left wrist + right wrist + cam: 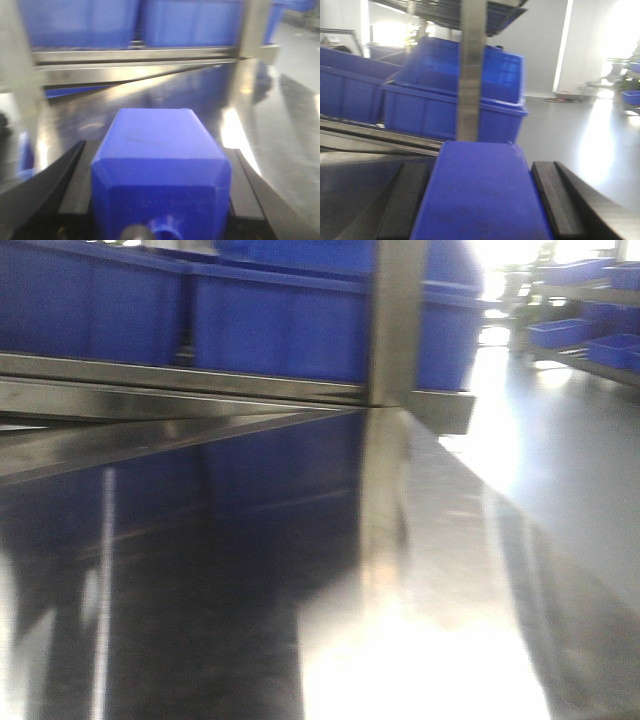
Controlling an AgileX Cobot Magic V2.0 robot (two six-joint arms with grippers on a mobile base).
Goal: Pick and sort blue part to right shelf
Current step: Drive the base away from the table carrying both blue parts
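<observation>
Chunky blue part (160,165): solid plastic block, bevelled edges, little round stub on the near end. Pinched level in the left gripper (157,147), just short of the right shelf (135,55) and left of its steel upright (252,30). Second blue part (480,200), flat-topped, same deal in the right gripper (477,165), right in front of that upright. Shelf itself: stainless rails, big open-topped blue bins (420,105) behind and either side of the upright, all a bit blurry.
</observation>
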